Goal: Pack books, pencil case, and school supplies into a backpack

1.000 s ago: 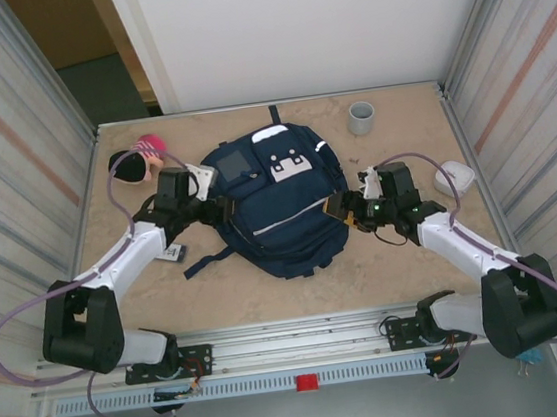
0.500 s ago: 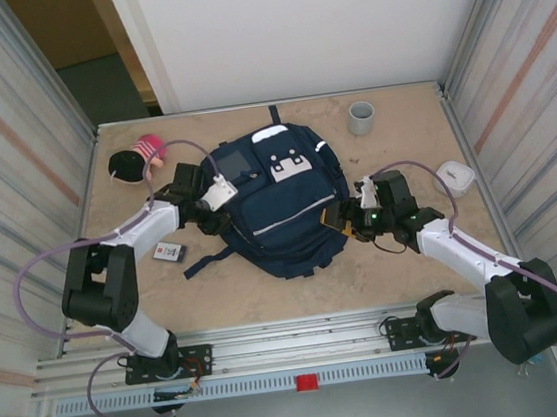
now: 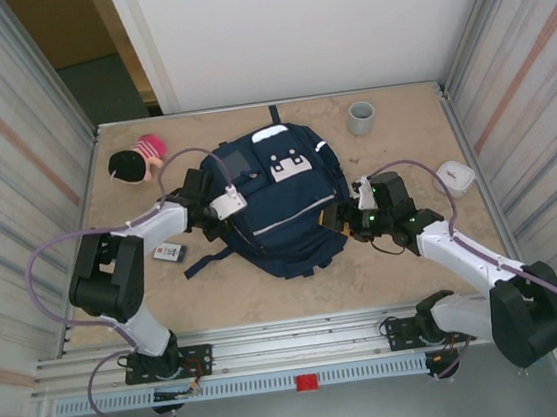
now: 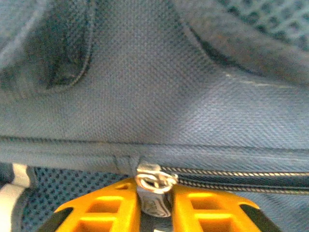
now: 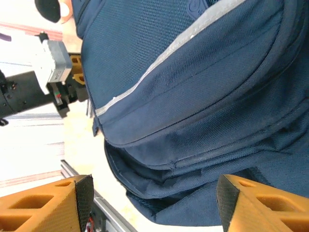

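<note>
The navy backpack [image 3: 278, 203] lies flat mid-table, front pocket up. My left gripper [image 3: 220, 207] is at its left side, shut on a metal zipper pull [image 4: 154, 200] held between the orange fingers [image 4: 106, 210]; the zipper's teeth [image 4: 231, 178] run off to the right. My right gripper [image 3: 343, 216] is at the backpack's right edge, open, with the navy fabric [image 5: 193, 96] just beyond its black pads [image 5: 84, 198] and nothing between them. One small white school supply piece [image 3: 170, 252] lies on the table left of the backpack. The books and the pencil case are out of view.
A grey cup [image 3: 361, 117] stands at the back right. A rounded white box [image 3: 454, 176] sits near the right wall. A pink and black soft toy [image 3: 137, 159] lies at the back left. Metal walls close in both sides.
My left gripper moved down onto the backpack's left side and closed on the zipper pull. My right gripper edged in toward the backpack's right edge and stayed open.
</note>
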